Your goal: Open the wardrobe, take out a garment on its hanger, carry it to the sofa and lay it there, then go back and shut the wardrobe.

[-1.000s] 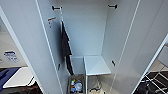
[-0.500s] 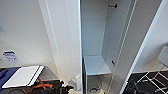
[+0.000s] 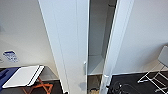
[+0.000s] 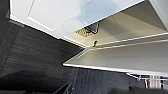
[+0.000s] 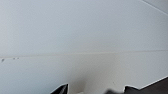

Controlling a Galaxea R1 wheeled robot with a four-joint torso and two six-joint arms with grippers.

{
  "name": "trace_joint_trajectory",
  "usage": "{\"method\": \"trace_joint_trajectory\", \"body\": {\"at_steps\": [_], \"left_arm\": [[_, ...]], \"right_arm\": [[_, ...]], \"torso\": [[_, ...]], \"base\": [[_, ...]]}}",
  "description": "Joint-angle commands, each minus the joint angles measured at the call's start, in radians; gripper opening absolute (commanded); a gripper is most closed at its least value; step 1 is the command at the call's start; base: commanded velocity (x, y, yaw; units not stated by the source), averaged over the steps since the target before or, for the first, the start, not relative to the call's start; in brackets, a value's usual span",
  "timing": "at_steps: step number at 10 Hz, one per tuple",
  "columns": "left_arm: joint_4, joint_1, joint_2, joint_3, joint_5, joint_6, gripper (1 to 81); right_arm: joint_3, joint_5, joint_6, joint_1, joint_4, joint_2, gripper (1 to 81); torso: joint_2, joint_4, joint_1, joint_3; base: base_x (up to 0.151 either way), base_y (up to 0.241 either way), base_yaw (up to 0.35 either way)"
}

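Note:
The white wardrobe point(image 3: 75, 50) stands right in front of me. Its left door is swung nearly shut, with a small white handle point(image 3: 85, 67) at its edge. The right door point(image 3: 117, 45) stands ajar, and the narrow gap between them shows a bare white interior with a shelf point(image 3: 95, 65). In the left wrist view the wardrobe's door and base panels point(image 4: 112, 55) hang over dark floor. In the right wrist view my right gripper point(image 5: 96, 89) is open close to a plain white wardrobe panel point(image 5: 82, 37), holding nothing. The garment, hanger and sofa are hidden.
A white folding board on orange legs point(image 3: 23, 76) stands low at the left, beside something blue point(image 3: 4, 75). A white folding chair point(image 3: 158, 72) stands at the right. My dark right gripper is by the right door.
The left door has swung from wide open to nearly shut, covering the dark garment seen before. The head view has barely moved.

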Motion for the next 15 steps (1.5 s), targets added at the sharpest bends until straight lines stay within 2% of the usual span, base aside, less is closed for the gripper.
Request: {"method": "trace_joint_trajectory", "body": {"at_steps": [1, 3, 6, 7, 9, 11, 13, 15], "left_arm": [[0.137, -0.011, 0.006, 0.019, 0.022, 0.002, 81.1], [0.224, 0.086, 0.003, 0.005, 0.019, 0.004, 81.1], [0.349, 0.243, 0.009, -0.094, -0.007, 0.007, 81.1], [0.379, 0.313, 0.009, -0.124, -0.035, 0.011, 81.1], [0.455, 0.434, 0.031, -0.240, -0.185, 0.016, 81.1], [0.498, 0.514, 0.079, -0.344, -0.227, 0.017, 81.1], [0.543, 0.578, 0.165, -0.459, -0.240, 0.027, 81.1], [0.589, 0.626, 0.257, -0.597, -0.265, 0.028, 81.1]], "right_arm": [[-0.053, -0.060, -0.023, 0.097, -0.159, 0.062, 81.1], [-0.083, -0.078, -0.023, 0.043, -0.206, 0.076, 81.1], [-0.177, -0.070, -0.024, -0.168, -0.363, 0.085, 81.1], [-0.237, -0.067, -0.027, -0.260, -0.418, 0.102, 81.1], [-0.417, -0.022, -0.030, -0.408, -0.544, 0.183, 81.1], [-0.583, -0.008, -0.027, -0.536, -0.657, 0.281, 81.1], [-0.724, -0.008, -0.038, -0.642, -0.714, 0.371, 81.1], [-0.787, -0.021, -0.070, -0.713, -0.760, 0.422, 81.1]], "torso": [[0.000, 0.000, 0.000, 0.000], [0.000, 0.000, 0.000, 0.000], [0.000, 0.000, 0.000, 0.000], [0.000, 0.000, 0.000, 0.000], [0.000, 0.000, 0.000, 0.000], [0.000, 0.000, 0.000, 0.000], [0.000, 0.000, -0.001, 0.001], [-0.001, 0.000, -0.001, 0.001]], "base": [[0.000, 0.000, 0.000], [0.000, 0.000, 0.000], [0.000, 0.000, 0.000], [0.000, 0.000, 0.000], [0.000, 0.000, 0.000], [0.000, 0.000, 0.000], [0.000, 0.000, 0.000], [0.000, 0.000, 0.000]]}}
